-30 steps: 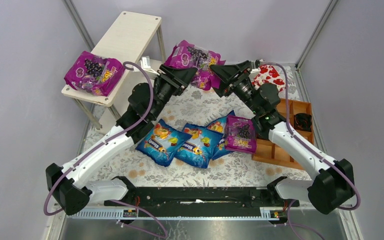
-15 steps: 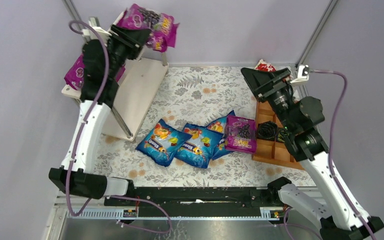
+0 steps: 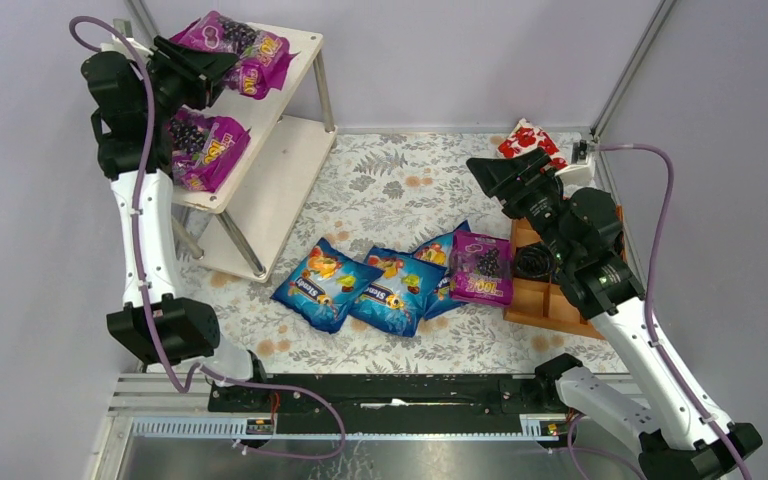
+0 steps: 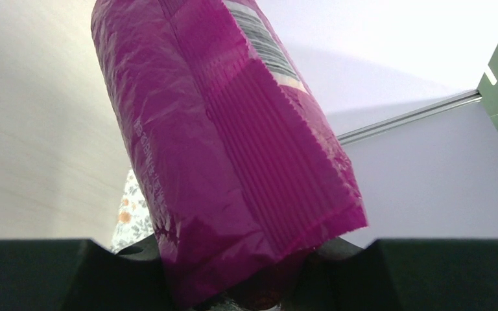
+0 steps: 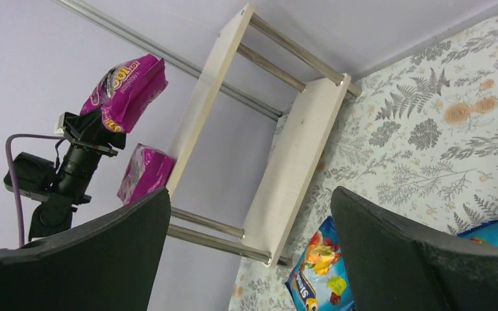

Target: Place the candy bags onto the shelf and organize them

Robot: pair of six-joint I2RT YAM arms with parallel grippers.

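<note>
While the left gripper (image 3: 215, 70) stays clenched on the long side of a purple bag (image 3: 245, 45), the right gripper (image 3: 505, 168) hangs released, jaws wide, nothing in it. The held bag has a yellow wordmark on glossy magenta film. Its back, in the left wrist view, shows a barcode and a ribbed seam. It sits over the far end of the shelf (image 3: 295, 55) top board — the right wrist view shows it clear of the wood. Shelf: two pale boards on thin metal legs. A second purple bag (image 3: 205, 145), same wordmark, lies on the near end of that board. On the floral mat (image 3: 410, 190) are three blue bags (image 3: 325, 283), pillow-shaped with fruit print, wordmark too small to read. A third purple bag (image 3: 480, 265) overlaps the rightmost one. A second ago both grippers met at the bag mid-table — since then the right one has let go and pulled back toward the wooden tray (image 3: 550, 300), and the left has swung the bag to the shelf.
</note>
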